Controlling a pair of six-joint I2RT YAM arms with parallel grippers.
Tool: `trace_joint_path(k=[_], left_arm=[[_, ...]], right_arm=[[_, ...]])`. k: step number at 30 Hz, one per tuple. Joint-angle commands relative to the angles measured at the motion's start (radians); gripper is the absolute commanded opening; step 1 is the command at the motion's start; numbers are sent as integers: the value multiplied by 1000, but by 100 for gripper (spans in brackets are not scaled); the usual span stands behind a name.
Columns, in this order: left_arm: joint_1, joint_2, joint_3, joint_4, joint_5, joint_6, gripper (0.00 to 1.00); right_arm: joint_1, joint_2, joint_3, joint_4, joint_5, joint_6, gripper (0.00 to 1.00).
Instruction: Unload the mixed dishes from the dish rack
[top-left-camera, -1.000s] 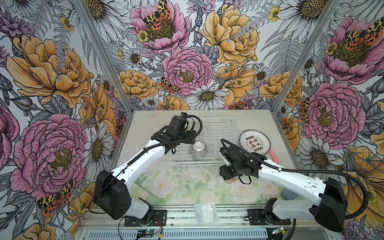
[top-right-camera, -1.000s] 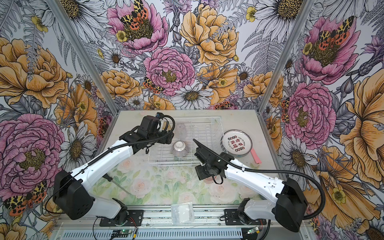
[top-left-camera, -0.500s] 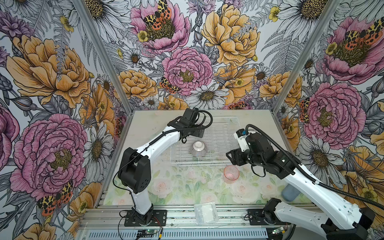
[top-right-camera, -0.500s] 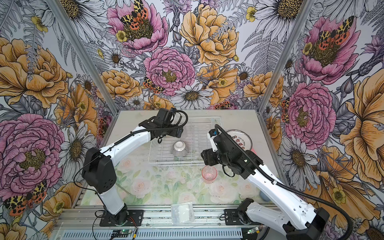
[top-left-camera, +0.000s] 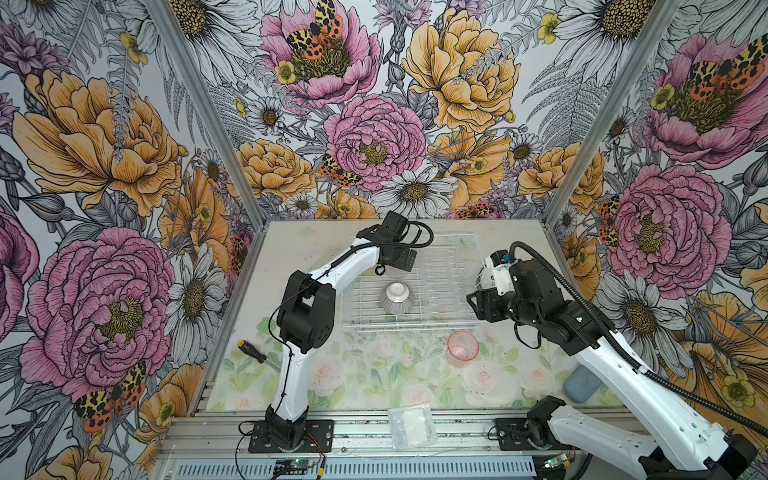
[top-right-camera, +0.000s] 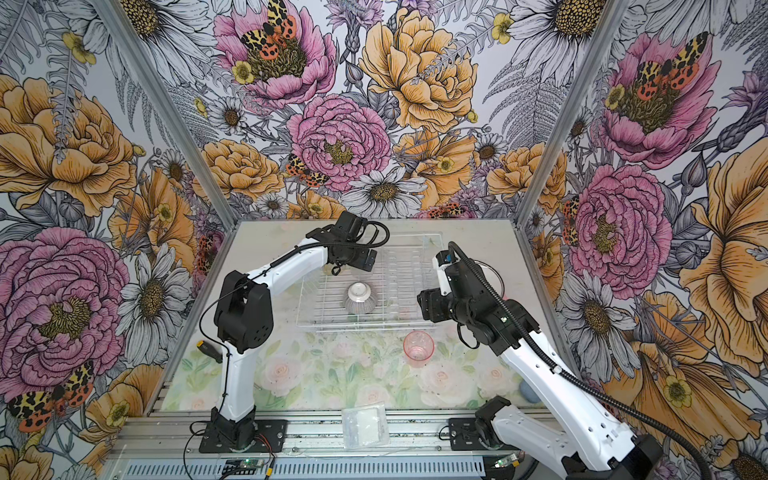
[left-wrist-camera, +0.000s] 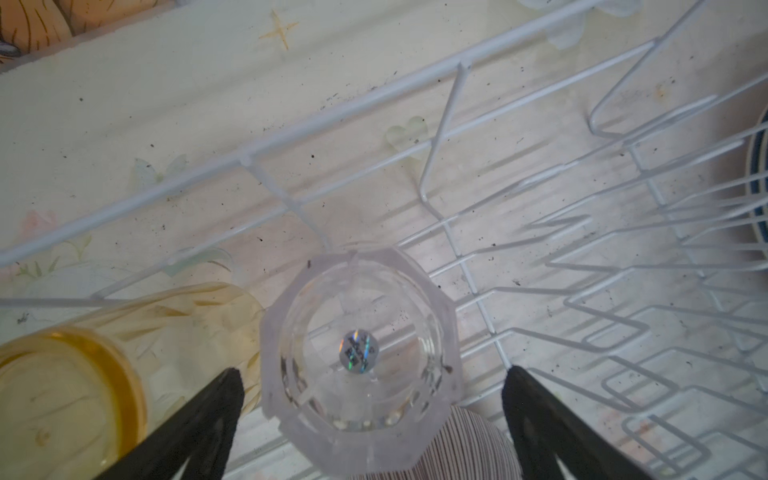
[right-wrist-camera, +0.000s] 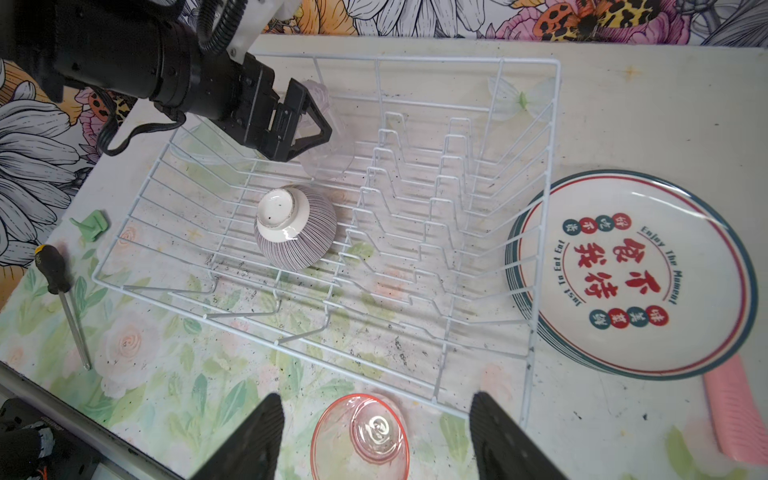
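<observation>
Three dishes are seen inside the dish rack (right-wrist-camera: 399, 232): the ribbed bowl (right-wrist-camera: 297, 232), the clear tumbler (left-wrist-camera: 359, 361) and the yellow tumbler (left-wrist-camera: 83, 374). The bowl is turned over on the grid floor near the rack's middle, white foot up and slightly tilted. The two tumblers are found just beside each other in the rack's corner farthest from the plates and from the arm bases. The yellow one appears tipped on its side. The clear tumbler is straddled by the left end effector (left-wrist-camera: 372, 370), whose fingers are spread wide, with a gap left on either side of the glass.

The pink tumbler (right-wrist-camera: 361, 436) is stood on the tabletop (top-left-camera: 361, 374), just outside the rack's long side nearest the arm bases. The right end effector (right-wrist-camera: 374, 399) is held clear of it, fingers spread and nothing gripped. The stacked plates (right-wrist-camera: 631, 270) are laid flat just beside one short end of the rack. A screwdriver (right-wrist-camera: 62, 291) and a green clip (right-wrist-camera: 93, 224) are seen off the opposite short end, and a pink flat item (right-wrist-camera: 735, 411) is seen just beyond the plates.
</observation>
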Motion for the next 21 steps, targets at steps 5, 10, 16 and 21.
trace_joint_path(k=[5,10,16,21], left_arm=[[15,75,106,-66,18,27,98],[18,104,140,-93,15,28,91],[21,114,151,-97,6,30,87],[23,126,166,-103,18,40,78]], right_arm=[[-35,4,-16,17,-14,-26,73],[-52,6,-22,25,-19,-29,73],[-67,15,-30,38,-35,-31,73],[-74,23,-45,52,-53,-26,73]])
